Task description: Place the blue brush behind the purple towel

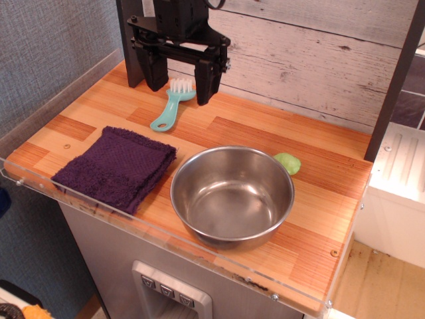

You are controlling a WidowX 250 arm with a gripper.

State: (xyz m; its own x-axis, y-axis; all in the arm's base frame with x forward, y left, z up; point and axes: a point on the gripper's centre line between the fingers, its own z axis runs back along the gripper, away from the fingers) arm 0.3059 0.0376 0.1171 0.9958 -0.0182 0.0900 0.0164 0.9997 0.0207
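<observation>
The blue brush (171, 106) lies on the wooden counter behind the purple towel (117, 167), white bristles toward the back wall, handle pointing to the front left. The towel lies folded at the front left of the counter. My gripper (180, 93) hangs at the back of the counter with its two black fingers spread wide, one on each side of the brush head. It is open and holds nothing.
A steel bowl (232, 195) stands at the front middle, right of the towel. A small green lump (288, 163) lies behind the bowl's right rim. A clear plastic rim (153, 229) edges the counter's front and right. A dark post (135, 60) stands behind the gripper.
</observation>
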